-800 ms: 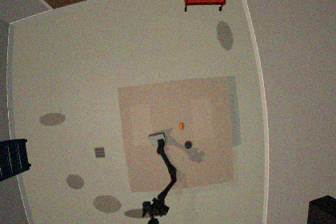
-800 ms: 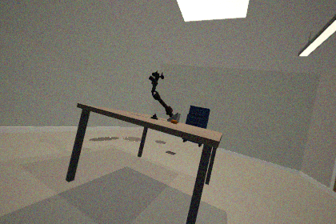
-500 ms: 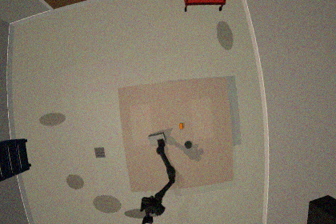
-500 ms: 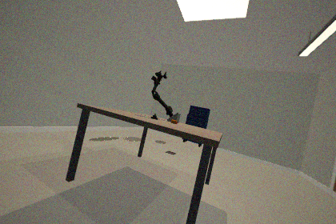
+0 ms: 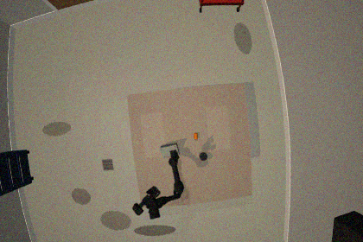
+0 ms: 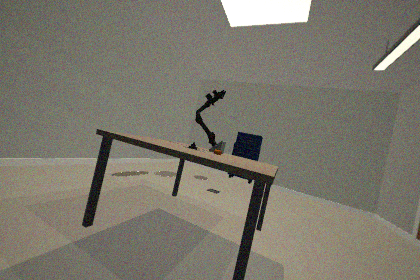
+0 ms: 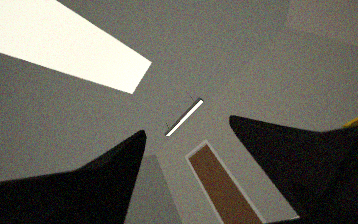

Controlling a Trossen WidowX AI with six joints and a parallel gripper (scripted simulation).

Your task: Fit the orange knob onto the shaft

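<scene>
The orange knob [image 5: 195, 136] [image 6: 218, 151] is on the table, apart from the gripper and from the pedestal. The round pedestal [image 5: 203, 156] [image 6: 192, 146] looks dark and small; its shaft and the shaft's flat side cannot be made out. My gripper [image 5: 146, 211] [image 6: 223, 93] [image 7: 187, 126] is open and empty, raised high above the table and well away from both. In the wrist view its two black fingers stand wide apart, with only walls, ceiling lights and a door behind them. Neither knob nor pedestal shows in the wrist view.
The wooden table [image 5: 226, 181] [image 6: 161, 146] carries the arm's base, with a grey plate-like object [image 5: 166, 150] beside it. A dark blue chair [image 6: 248, 150] stands behind the table in the exterior view. A ceiling light [image 6: 268, 11] is overhead.
</scene>
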